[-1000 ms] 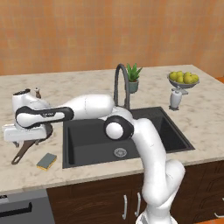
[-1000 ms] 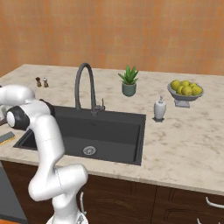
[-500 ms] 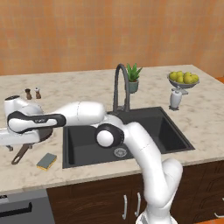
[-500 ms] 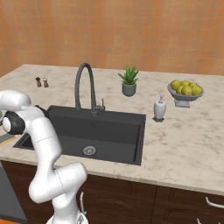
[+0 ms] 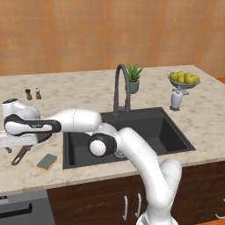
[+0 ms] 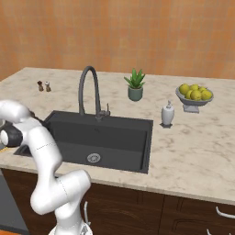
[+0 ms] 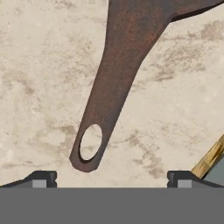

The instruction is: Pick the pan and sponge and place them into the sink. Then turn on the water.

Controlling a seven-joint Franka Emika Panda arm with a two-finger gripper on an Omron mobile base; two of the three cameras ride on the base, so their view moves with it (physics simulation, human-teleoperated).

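Observation:
The pan's long dark brown handle, with a hole near its end, runs down the middle of the hand view on the marble counter. My gripper is open, and its two tips stand wide apart on either side of the handle's end without touching it. In the left base view my gripper hangs low over the pan's handle at the far left. The yellow and grey-blue sponge lies just right of the handle, and its corner also shows. The black sink lies to the right. No water is in view at the faucet.
Two small shakers stand at the back left. Behind and to the right of the sink are a potted plant, a soap dispenser and a bowl of lemons. The counter's front edge runs close to the sponge.
The arm has swung further left and lowered, bringing the open gripper down over the end of the pan's handle. Pan and sponge have not moved.

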